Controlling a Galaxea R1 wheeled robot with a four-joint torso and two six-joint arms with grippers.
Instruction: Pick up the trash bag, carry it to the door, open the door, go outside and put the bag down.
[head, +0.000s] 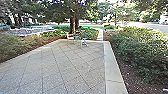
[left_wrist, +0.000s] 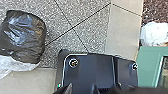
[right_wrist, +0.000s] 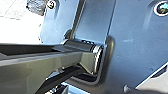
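Note:
A full black trash bag (left_wrist: 23, 36) shows in the left wrist view, over the speckled paving beside the robot's dark base. Pale, thin plastic (left_wrist: 17, 65) lies against one end of it. At the edge of the right wrist view is a small dark crinkled patch (right_wrist: 36, 7); I cannot tell whether it is the same bag. How my left and right grippers stand cannot be made out, but neither one touches the bag.
Square-tiled patio (head: 60, 67) stretches ahead, with a pale concrete border (head: 112, 67) and bushes (head: 142, 50) on the right. Light chairs (head: 83, 42) stand near a tree (head: 72, 25). A green framed panel (left_wrist: 150, 65) and a white bundle (left_wrist: 155, 33) are near the base.

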